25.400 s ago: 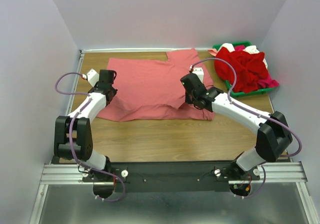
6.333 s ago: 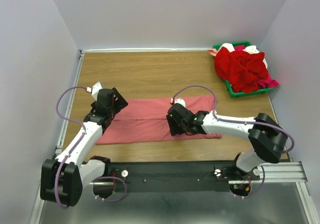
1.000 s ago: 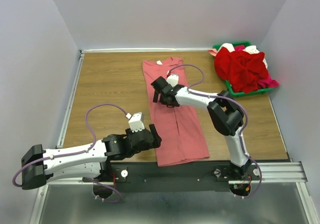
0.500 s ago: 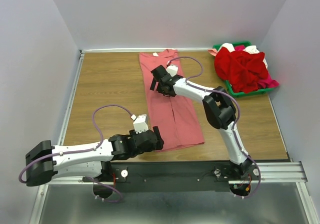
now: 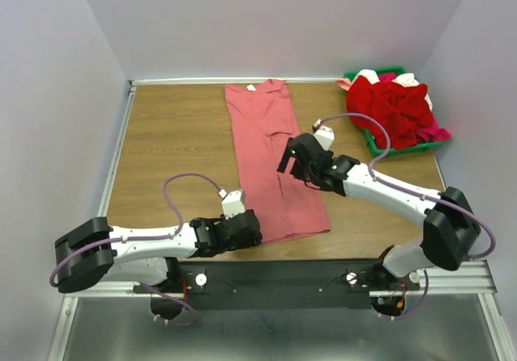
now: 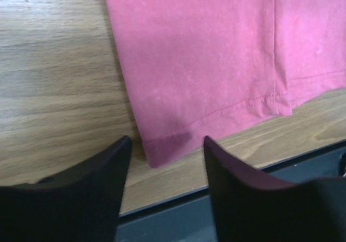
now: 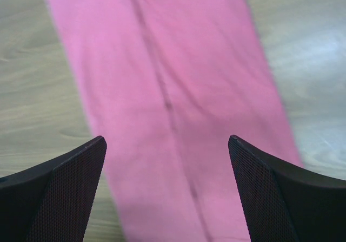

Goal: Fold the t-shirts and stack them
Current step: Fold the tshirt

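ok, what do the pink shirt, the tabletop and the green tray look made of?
Pink shirt: soft fabric, likely cotton, matte; stitched hem visible.
Tabletop: wood or wood-look laminate, slight sheen; grain streaks run across it.
Green tray: probably moulded plastic, smooth and bright; too small to be sure.

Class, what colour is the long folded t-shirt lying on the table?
The t-shirt is plain salmon pink; it shows best in the top view.

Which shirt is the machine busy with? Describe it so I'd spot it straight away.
Start at the wooden table. Down its middle, far edge to near, lies a salmon-pink t-shirt folded into a long narrow strip. Unlike the crumpled red shirts heaped in the green tray at the far right corner, it lies flat and alone.
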